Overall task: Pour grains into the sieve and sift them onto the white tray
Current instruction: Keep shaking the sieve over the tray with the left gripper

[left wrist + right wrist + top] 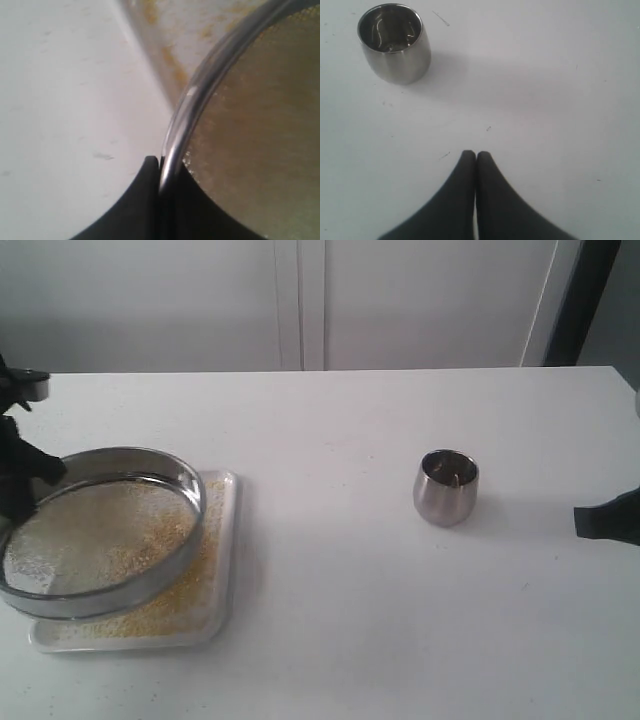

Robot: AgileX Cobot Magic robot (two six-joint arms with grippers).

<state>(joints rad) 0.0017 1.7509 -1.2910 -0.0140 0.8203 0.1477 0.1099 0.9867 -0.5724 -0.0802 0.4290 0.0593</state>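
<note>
Here, left pincer (159, 160) clamped on sieve (150, 585) rim

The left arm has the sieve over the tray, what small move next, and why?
Probably a gentle sideways shake of the sieve, keeping it above the white tray: the left end effector pinches its rim, grains lie on the mesh, and the cup looks empty.

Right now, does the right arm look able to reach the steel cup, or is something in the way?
Probably yes. Only bare table lies between the right gripper and the steel cup, which stands upright and apart from the sieve. The jaws are shut, so they would need to open first.
</note>
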